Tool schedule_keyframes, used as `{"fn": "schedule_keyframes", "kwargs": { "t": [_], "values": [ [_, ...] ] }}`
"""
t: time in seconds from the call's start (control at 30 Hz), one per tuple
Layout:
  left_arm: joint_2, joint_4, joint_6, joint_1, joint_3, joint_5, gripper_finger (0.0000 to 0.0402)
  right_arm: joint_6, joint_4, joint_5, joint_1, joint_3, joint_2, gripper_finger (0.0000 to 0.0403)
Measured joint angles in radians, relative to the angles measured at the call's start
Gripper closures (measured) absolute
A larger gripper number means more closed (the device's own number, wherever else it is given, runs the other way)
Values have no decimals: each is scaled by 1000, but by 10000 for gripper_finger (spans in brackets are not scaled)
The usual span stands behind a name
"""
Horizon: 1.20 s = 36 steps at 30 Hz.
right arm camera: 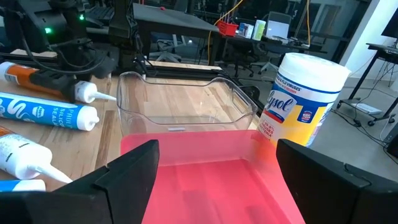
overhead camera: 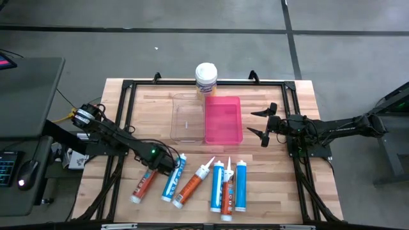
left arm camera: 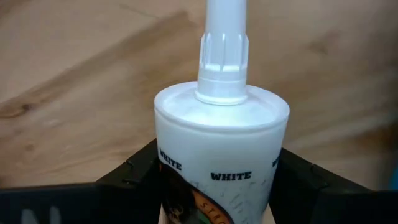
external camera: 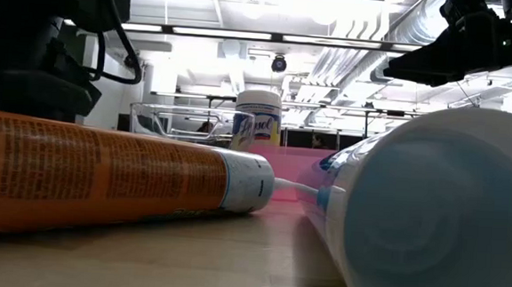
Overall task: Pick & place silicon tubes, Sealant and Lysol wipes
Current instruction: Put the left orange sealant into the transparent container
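Several sealant and silicone tubes lie in a row on the wooden table near its front edge. The leftmost is an orange and white tube (overhead camera: pixel 146 184); my left gripper (overhead camera: pixel 163 165) is shut on it, pointing down. Beside it lie a blue tube (overhead camera: pixel 174 177) and another orange tube (overhead camera: pixel 192 185), then three more (overhead camera: pixel 228 188). The Lysol wipes canister (overhead camera: pixel 206 80) stands upright at the far edge. My right gripper (overhead camera: pixel 265 128) hangs open, level, just right of the pink tray (overhead camera: pixel 223 119). My left gripper pinches the orange tube's body just behind its white nozzle shoulder (left arm camera: pixel 174 165), one finger (left arm camera: pixel 130 171) on each side. The fingers come from above and lie across the tube. The tube's rear end (overhead camera: pixel 137 195) rests on the table.
A clear tray (overhead camera: pixel 187 118) stands beside the pink tray at mid table, in front of the canister. A black frame (overhead camera: pixel 128 86) runs round the tabletop. In the low view an orange tube (external camera: pixel 102 179) and a blue-white tube (external camera: pixel 430 216) fill the foreground.
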Motion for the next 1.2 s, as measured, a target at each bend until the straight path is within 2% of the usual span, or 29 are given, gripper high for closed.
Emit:
{"fn": "schedule_keyframes", "kwargs": {
  "t": [0.43, 0.63, 0.83, 1.0, 1.2],
  "values": [
    [-21, 29, 6, -91, -3, 8, 203, 0, 0, 0, 0, 0, 0, 82],
    [-72, 23, -44, -157, -3, -32, 204, 0, 0, 0, 0, 0, 0, 82],
    [-180, 11, -110, -229, -3, -170, 204, 0, 0, 0, 0, 0, 0, 82],
    [-278, 18, -131, -296, -3, -366, 204, 0, 0, 0, 0, 0, 0, 82],
    [-393, 22, -62, -373, -1, -600, 204, 0, 0, 0, 0, 0, 0, 82]
  ]
}}
